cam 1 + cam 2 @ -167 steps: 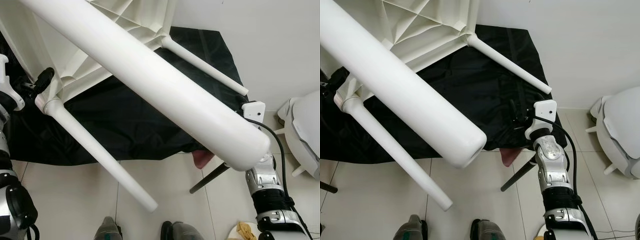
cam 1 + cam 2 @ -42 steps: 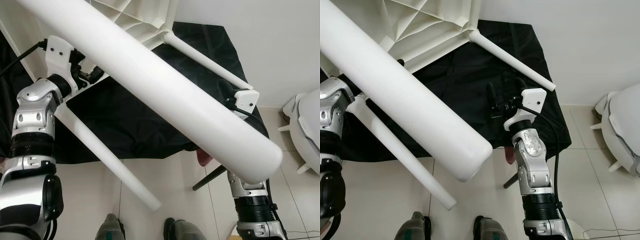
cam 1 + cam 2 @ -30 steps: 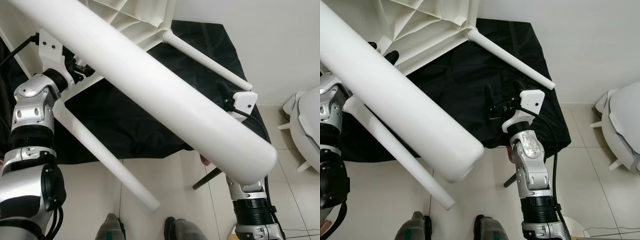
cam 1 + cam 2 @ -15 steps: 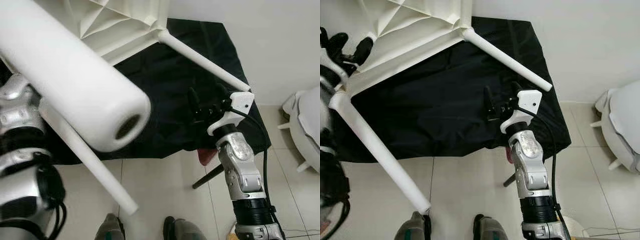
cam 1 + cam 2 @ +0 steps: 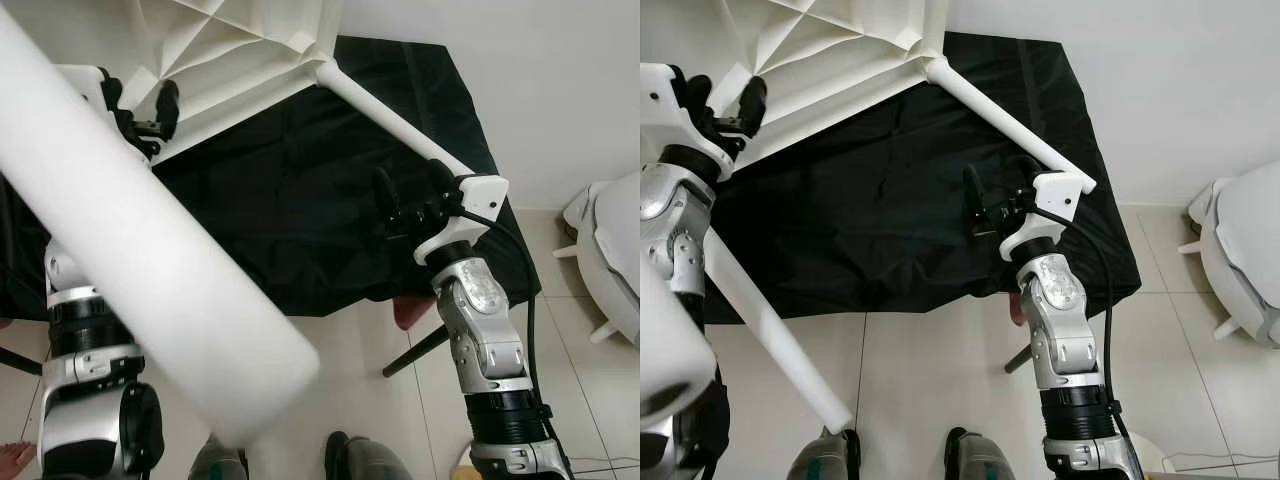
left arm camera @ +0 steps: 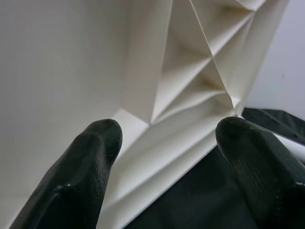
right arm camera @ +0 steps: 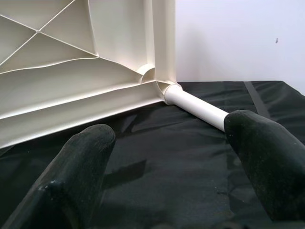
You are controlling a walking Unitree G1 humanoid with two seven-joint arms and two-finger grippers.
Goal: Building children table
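The white plastic children's table is tipped up, its ribbed underside facing me, on a black cloth. One fitted leg juts to the right, another points down toward the floor. A third leg crosses close to the camera, blurred. My left gripper is open at the table's lower left frame edge, its fingers apart before the ribs. My right gripper hovers open over the cloth beside the right leg.
The cloth covers a low stand with a black strut reaching the tiled floor. A red item peeks from under the cloth. A white rounded fixture stands at the far right. My feet are below; a white wall runs behind.
The near blurred leg has swung from the right of the view to the left. My left gripper has risen to the table's frame edge. My right gripper has come up over the cloth.
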